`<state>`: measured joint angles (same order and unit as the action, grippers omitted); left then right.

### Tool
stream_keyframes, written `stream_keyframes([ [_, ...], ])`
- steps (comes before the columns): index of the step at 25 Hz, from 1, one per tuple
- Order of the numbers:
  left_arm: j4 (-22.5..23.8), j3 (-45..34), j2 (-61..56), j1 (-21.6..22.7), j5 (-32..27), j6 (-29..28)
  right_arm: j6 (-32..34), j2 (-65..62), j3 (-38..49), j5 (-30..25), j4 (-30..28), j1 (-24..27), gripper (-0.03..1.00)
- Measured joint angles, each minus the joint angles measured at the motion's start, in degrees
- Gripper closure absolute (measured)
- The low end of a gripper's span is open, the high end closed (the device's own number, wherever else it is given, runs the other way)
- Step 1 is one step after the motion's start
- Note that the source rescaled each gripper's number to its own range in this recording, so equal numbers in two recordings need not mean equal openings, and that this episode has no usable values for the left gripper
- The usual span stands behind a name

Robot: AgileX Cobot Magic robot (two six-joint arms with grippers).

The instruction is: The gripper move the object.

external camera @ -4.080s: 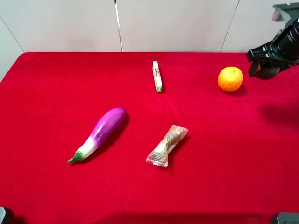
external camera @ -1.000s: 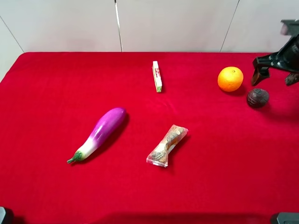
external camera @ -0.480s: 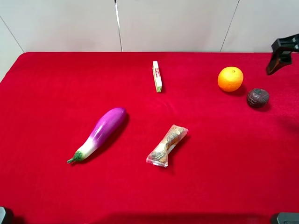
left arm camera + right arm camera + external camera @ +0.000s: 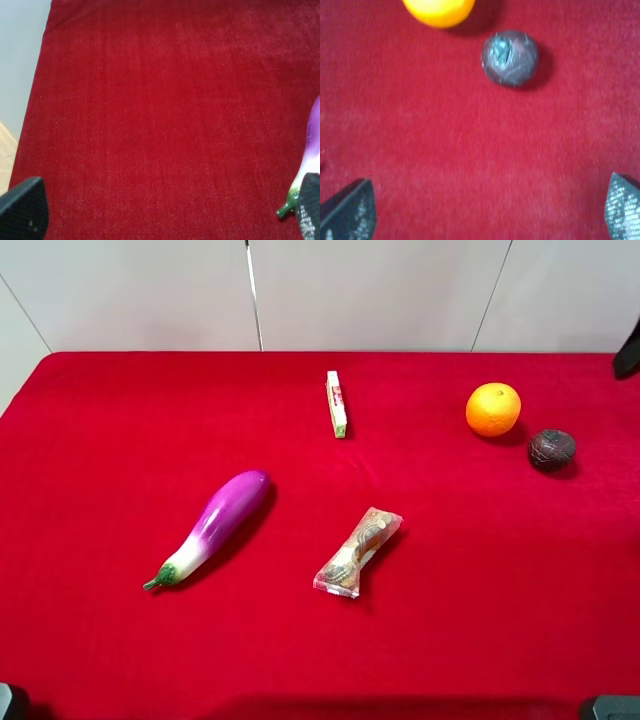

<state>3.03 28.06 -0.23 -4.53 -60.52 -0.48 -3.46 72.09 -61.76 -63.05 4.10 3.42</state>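
Note:
The dark brown wrinkled ball point(image 4: 552, 449) lies on the red cloth at the right, just right of and nearer than the orange fruit point(image 4: 493, 409). It also shows in the right wrist view point(image 4: 509, 58), apart from the gripper. My right gripper point(image 4: 487, 212) is open and empty, its fingertips point(image 4: 347, 212) wide apart well back from the ball; only a dark sliver of it point(image 4: 629, 350) shows at the right edge of the exterior view. My left gripper point(image 4: 167, 212) is open and empty over bare cloth, one fingertip point(image 4: 309, 205) close to the eggplant's stem.
A purple eggplant point(image 4: 213, 524) lies left of centre. A clear-wrapped snack packet point(image 4: 358, 551) lies in the middle. A small white, red and green stick pack point(image 4: 337, 404) lies at the back. The cloth's left edge shows in the left wrist view point(image 4: 42, 60).
The right gripper let go of the brown ball beside the orange and drew back up and to the right, almost out of the exterior view. The ball stays where it was put.

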Motion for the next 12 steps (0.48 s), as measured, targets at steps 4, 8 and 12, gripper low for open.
stream_keyframes([
  [4, 0.0, 0.0, 0.0, 0.0, 0.0, 0.0, 0.0, -3.5, 0.0, -3.7, 0.8, 0.0, -0.03],
  [8, 0.0, 0.0, 0.0, 0.0, 0.0, 0.0, 0.0, -7.1, 0.0, -6.2, 0.9, 0.0, -0.03],
  [12, 0.0, 0.0, 0.0, 0.0, 0.0, 0.0, 0.0, -11.5, 0.0, -6.7, 0.9, 0.0, -0.03],
])
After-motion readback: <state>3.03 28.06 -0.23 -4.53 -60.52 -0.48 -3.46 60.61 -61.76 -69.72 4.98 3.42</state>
